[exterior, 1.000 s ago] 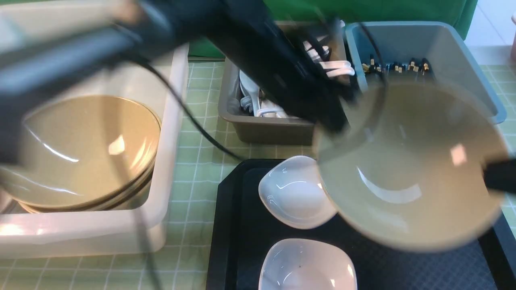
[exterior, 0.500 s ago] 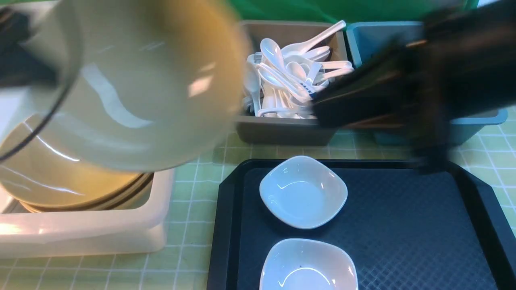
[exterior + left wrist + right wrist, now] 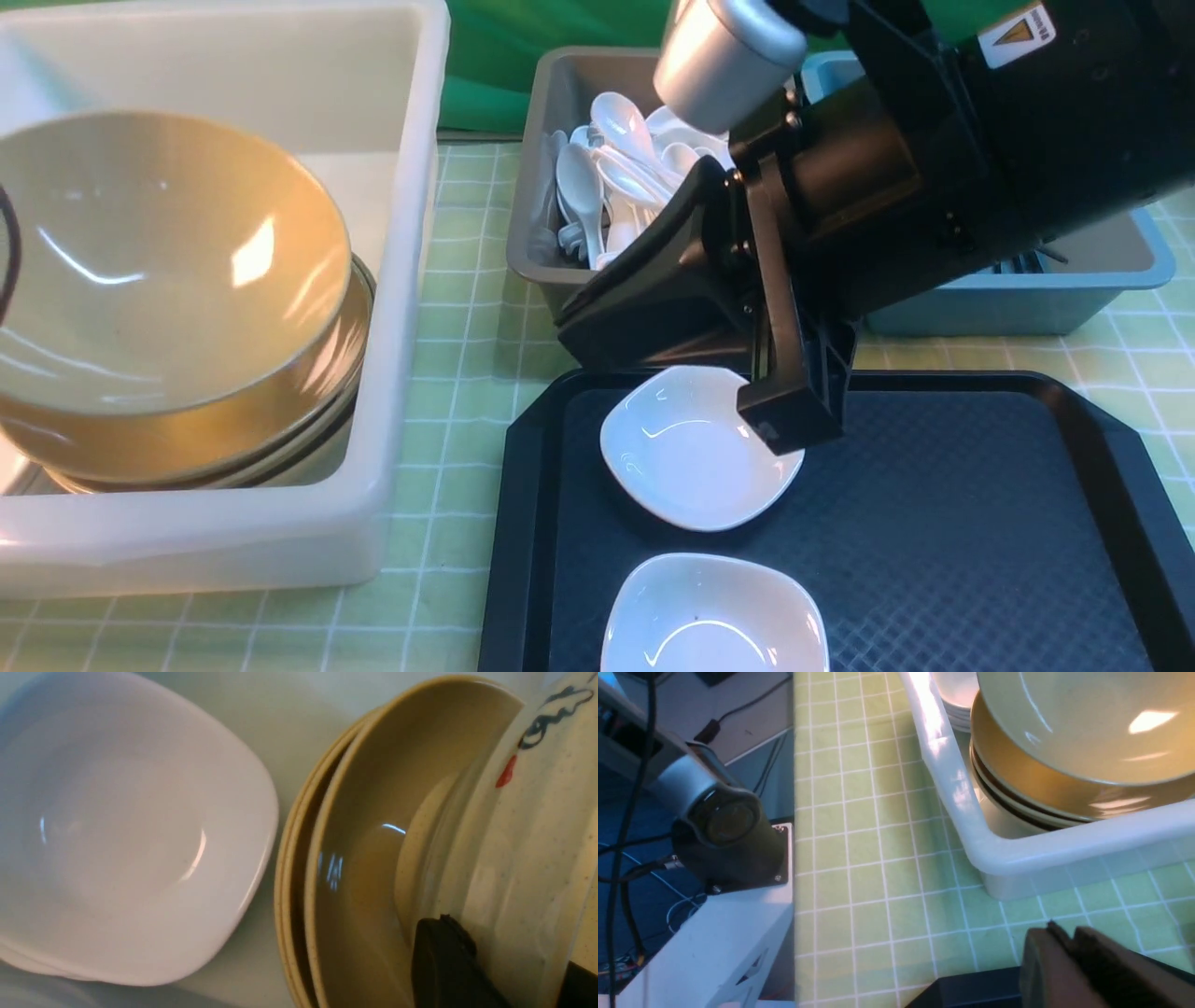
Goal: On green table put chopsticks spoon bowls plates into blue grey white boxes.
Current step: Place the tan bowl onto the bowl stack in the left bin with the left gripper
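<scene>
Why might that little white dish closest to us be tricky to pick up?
The white dish looks glossy, so it may slip. Its flared sides look hard, like china, so it probably won't bend but could chip.

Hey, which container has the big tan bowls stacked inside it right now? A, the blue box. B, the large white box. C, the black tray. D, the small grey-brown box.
B: the tan bowls sit nested within the walls of the large white box.
</scene>
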Available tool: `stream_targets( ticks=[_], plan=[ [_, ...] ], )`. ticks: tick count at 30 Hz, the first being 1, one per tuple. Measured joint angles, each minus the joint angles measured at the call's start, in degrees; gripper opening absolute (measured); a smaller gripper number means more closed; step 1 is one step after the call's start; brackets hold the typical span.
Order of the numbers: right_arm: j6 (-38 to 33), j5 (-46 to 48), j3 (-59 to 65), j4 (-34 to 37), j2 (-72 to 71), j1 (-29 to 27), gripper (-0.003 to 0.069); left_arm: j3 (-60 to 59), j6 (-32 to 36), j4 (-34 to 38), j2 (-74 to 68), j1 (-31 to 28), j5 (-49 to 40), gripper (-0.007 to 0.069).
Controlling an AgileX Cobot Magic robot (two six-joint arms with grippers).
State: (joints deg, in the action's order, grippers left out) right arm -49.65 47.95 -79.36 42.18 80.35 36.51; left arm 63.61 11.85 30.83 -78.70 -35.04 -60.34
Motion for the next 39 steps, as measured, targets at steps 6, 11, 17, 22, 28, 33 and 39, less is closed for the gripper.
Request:
stream_targets(
  ticks=[6, 11, 17, 22, 28, 33, 39],
  plan=[
    [0.0, -0.1, 0.0, -0.2, 0.0, 0.0, 0.0075, 0.0, -1.1, -0.5, -3.3, 0.0, 0.1, 0.0016],
    [0.0, 0.0, 0.0, -0.4, 0.0, 0.0, 0.0078, 0.0, -2.3, -0.8, -5.3, 0.0, 0.5, 0.0016],
    [0.4, 1.3, 0.0, -0.6, -0.1, 0.0, 0.0088, 0.0, -6.0, -2.1, -5.5, 0.1, 0.4, 0.0033],
    [1.6, 2.2, 0.0, -2.1, -0.9, 0.0, 0.0097, 0.0, -10.4, -5.0, -5.5, 2.3, 0.3, 0.0111],
    [1.7, 2.9, 0.0, -3.1, -2.9, 0.0, 0.0102, 0.1, -16.3, -13.3, -5.5, 7.7, 0.4, 0.0304],
    [4.1, 3.5, 0.0, -4.9, -5.1, 0.0, 0.0110, 0.1, -20.7, -19.4, -3.9, 10.6, 0.2, 0.0484],
    [8.5, 4.1, 0.0, -10.2, -8.3, 0.0, 0.0113, 2.0, -20.9, -20.6, 0.0, 11.6, -1.4, 0.0610]
  ],
)
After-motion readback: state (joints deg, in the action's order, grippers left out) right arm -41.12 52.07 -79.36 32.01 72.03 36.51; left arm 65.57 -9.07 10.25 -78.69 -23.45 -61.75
